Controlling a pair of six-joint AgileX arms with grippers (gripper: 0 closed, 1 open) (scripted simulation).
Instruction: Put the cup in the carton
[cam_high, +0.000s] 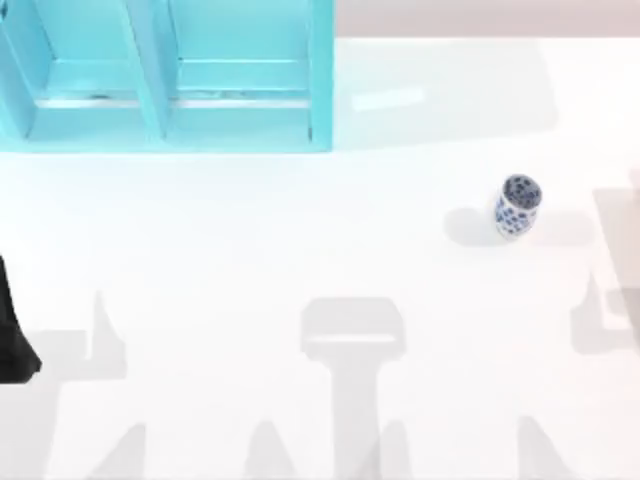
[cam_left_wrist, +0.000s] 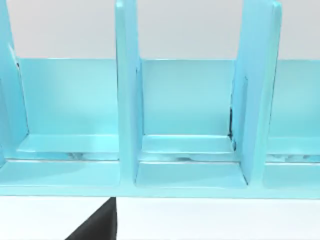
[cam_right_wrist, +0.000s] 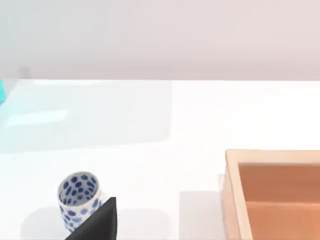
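Observation:
The cup is small and white with blue spots. It stands upright, mouth up, on the white table toward the right side. In the right wrist view the cup is close by, just beyond a black part of my right gripper. The carton is an open, light wooden box whose corner appears in that same view, off to one side of the cup with bare table between them. My left arm is parked at the table's left edge, and a black part of its gripper points toward the turquoise shelf.
A turquoise shelf unit with upright dividers stands at the table's back left, and it also spans the left wrist view as the shelf unit. White table surface stretches between the shelf and the cup.

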